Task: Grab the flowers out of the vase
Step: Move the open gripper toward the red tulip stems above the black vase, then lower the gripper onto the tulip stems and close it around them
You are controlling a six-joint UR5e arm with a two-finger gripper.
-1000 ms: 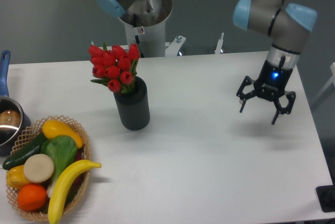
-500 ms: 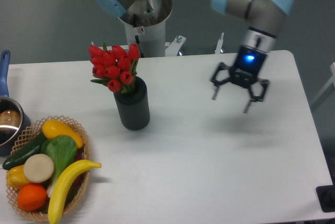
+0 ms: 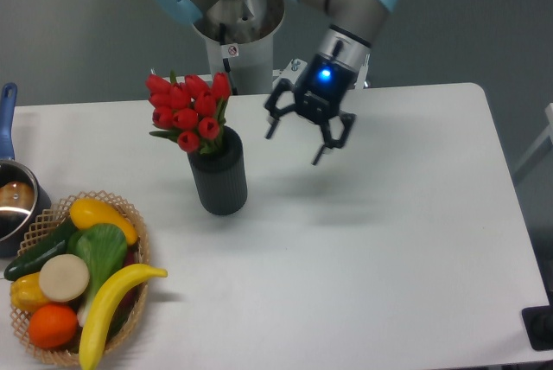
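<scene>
The flowers (image 3: 188, 110), a tight bunch of red tulip buds with green leaves, stand in the vase (image 3: 219, 174), a dark ribbed cylinder left of the table's middle. Their stems are hidden inside it. My gripper (image 3: 295, 148) hangs open and empty above the table, to the right of the flowers and about level with the vase mouth. Its fingers slant down, about halfway to level, and it touches nothing.
A wicker basket (image 3: 121, 211) with a banana, an orange and other fruit and vegetables sits at the front left. A blue-handled steel pot (image 3: 14, 201) stands at the left edge. The arm's base (image 3: 238, 37) rises behind the vase.
The gripper has moved left across the table, from the right side to just right of the flowers, staying open. The flowers and vase have not moved.
</scene>
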